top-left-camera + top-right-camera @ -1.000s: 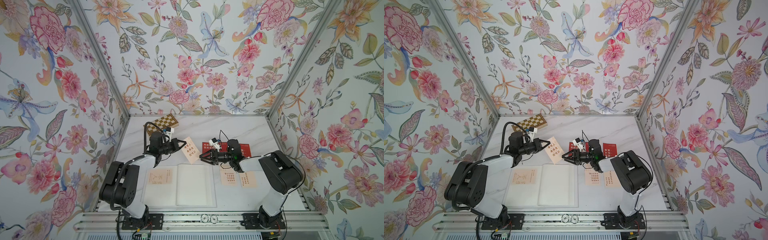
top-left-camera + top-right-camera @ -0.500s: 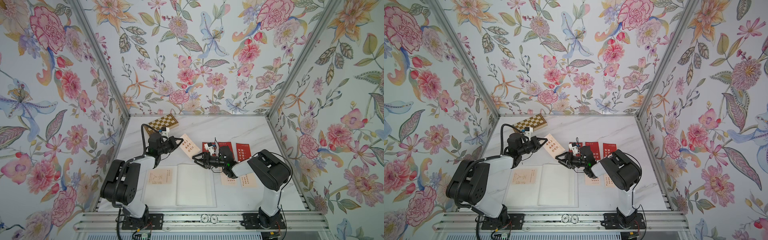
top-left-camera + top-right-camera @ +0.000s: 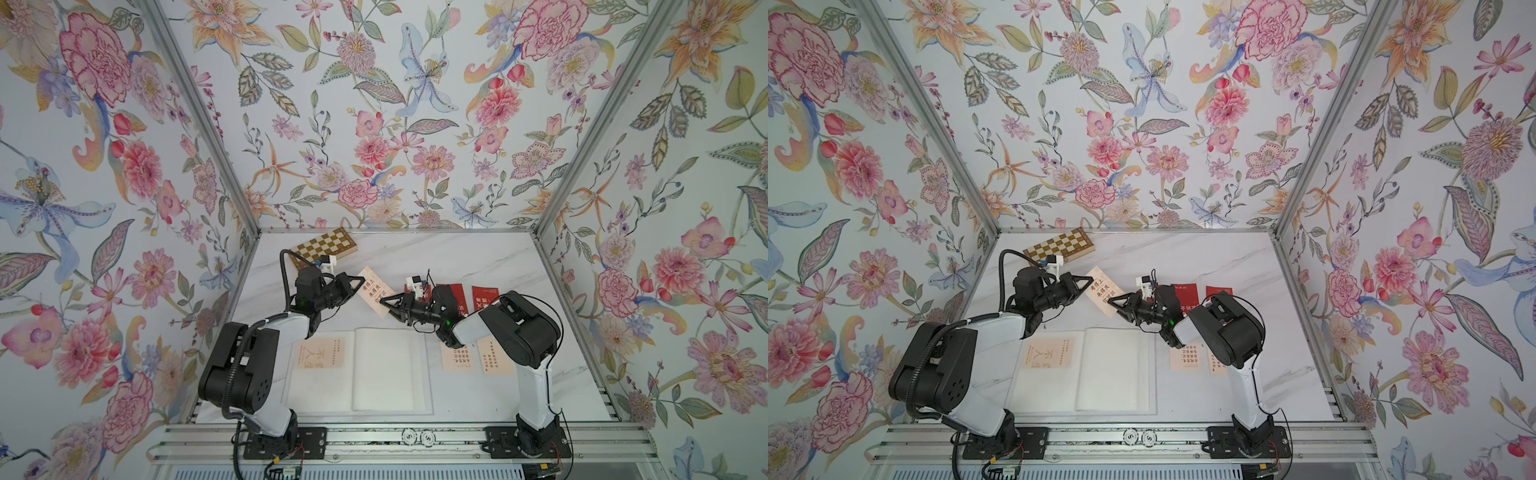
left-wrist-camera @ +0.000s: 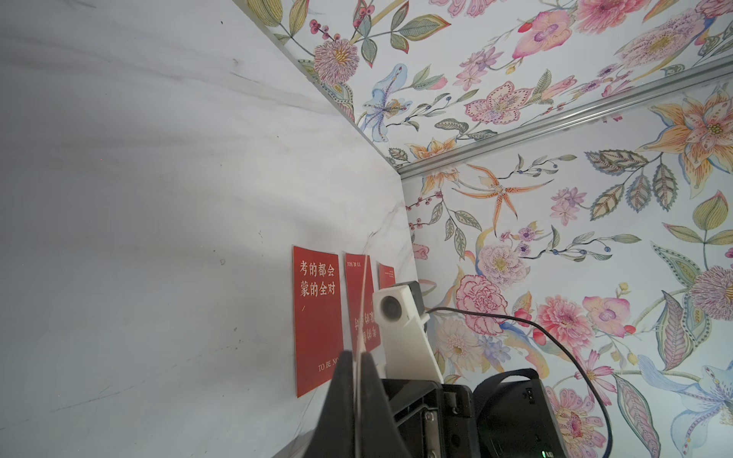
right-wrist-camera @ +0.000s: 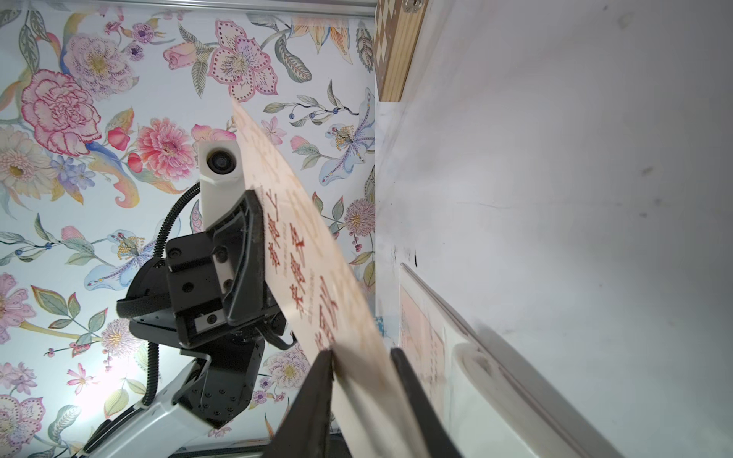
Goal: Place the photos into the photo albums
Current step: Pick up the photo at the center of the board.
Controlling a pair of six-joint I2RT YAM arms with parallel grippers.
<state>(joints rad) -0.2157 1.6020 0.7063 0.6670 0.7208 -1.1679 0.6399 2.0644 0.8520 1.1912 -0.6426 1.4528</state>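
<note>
A cream photo (image 3: pixel 375 290) (image 3: pixel 1103 291) with red print hangs in the air between the two arms. My left gripper (image 3: pixel 360 283) (image 4: pixel 356 355) is shut on its upper end, where it shows edge-on as a thin card (image 4: pixel 363 309). My right gripper (image 3: pixel 385 305) (image 5: pixel 363 355) straddles the lower end of that photo (image 5: pixel 301 253), its jaws narrowly open with a gap still showing. The photo album (image 3: pixel 388 365) (image 3: pixel 1109 365) lies open in front, one cream photo (image 3: pixel 320 353) sleeved in its left page. Red photos (image 3: pixel 484 296) (image 4: pixel 317 317) and cream photos (image 3: pixel 495 359) lie at the right.
A checkered wooden chessboard box (image 3: pixel 324 247) (image 5: pixel 396 47) sits at the back left of the marble table (image 3: pixel 457 257). Floral walls close in three sides. A metal rail (image 3: pixel 374 436) runs along the front edge.
My right gripper has swung left off the table cards to the held photo, and its jaws have narrowed around the photo's lower end. The left gripper kept its hold, shifting slightly.
</note>
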